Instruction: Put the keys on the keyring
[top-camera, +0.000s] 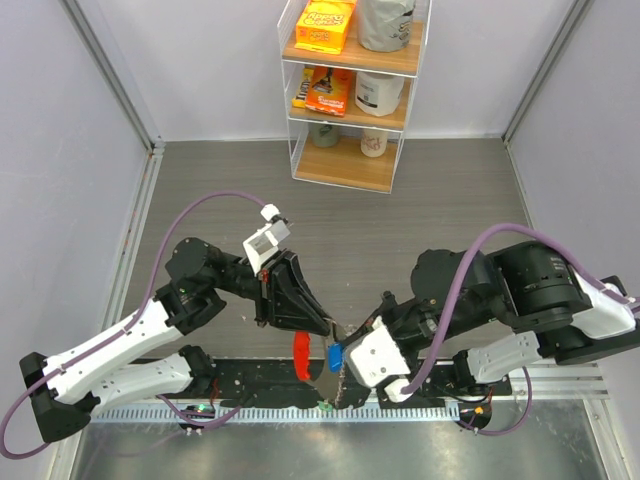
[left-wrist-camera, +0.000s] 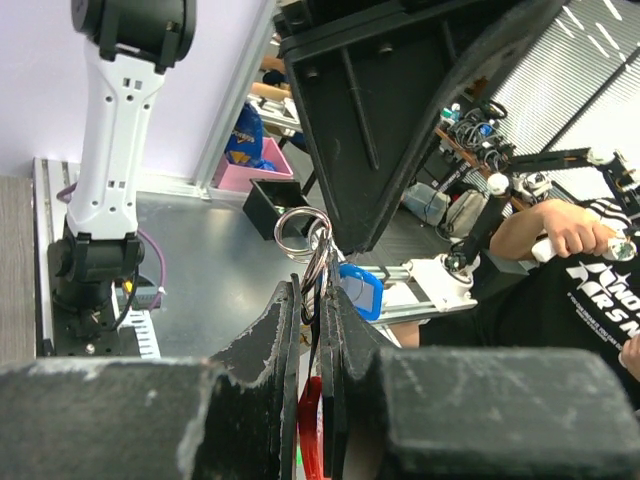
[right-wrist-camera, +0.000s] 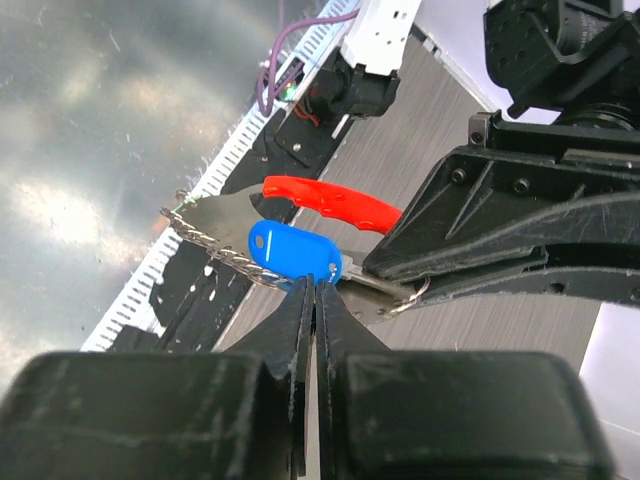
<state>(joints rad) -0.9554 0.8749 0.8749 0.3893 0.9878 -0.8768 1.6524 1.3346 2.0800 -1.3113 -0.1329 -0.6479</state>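
Note:
My left gripper (top-camera: 320, 328) is shut on the keyring; in the left wrist view (left-wrist-camera: 315, 292) the silvery ring loops (left-wrist-camera: 300, 230) stick out above the fingertips. The keyring's red piece (top-camera: 300, 358) hangs below, and shows in the right wrist view (right-wrist-camera: 335, 203). My right gripper (top-camera: 341, 362) is shut at the lower edge of the blue-headed key (right-wrist-camera: 290, 250), whose silver blade reaches toward the left fingers and a small ring (right-wrist-camera: 412, 298). A silvery chain (right-wrist-camera: 215, 240) runs beside the blue head. The blue head also shows in the top view (top-camera: 334, 354) and the left wrist view (left-wrist-camera: 360, 290). No yellow key is in view.
A small green thing (top-camera: 325, 406) hangs from the keyring in front of the toothed rail (top-camera: 420, 410) at the near table edge. A white shelf unit (top-camera: 350, 165) with boxes and jars stands at the back. Both grippers meet high over the front edge between the arm bases.

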